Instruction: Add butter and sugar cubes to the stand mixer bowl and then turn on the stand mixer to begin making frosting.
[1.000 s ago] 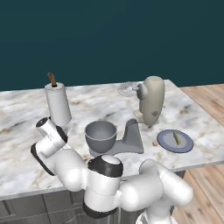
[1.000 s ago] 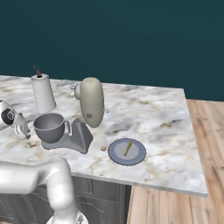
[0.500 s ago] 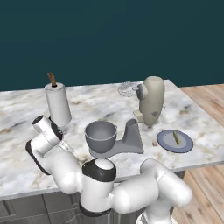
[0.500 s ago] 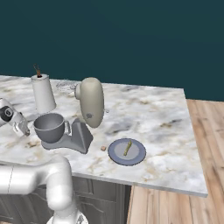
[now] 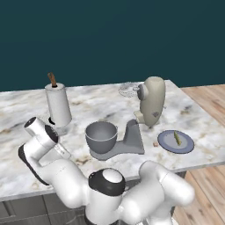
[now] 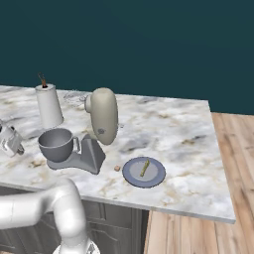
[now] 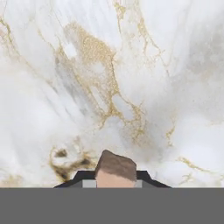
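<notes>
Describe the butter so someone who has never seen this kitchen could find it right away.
Start at the stand mixer with the rounded beige head on the marble counter. On the side away from its grey bowl lies a round blue-grey plate. The butter is the thin pale yellow-green stick on that plate, unlike the tiny tan cube on the counter beside it.

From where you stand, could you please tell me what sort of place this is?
Most likely a home kitchen, rendered: a marble counter over dark cabinets carries a stand mixer with its metal bowl, a paper-towel roll, and a plate with butter.
</notes>
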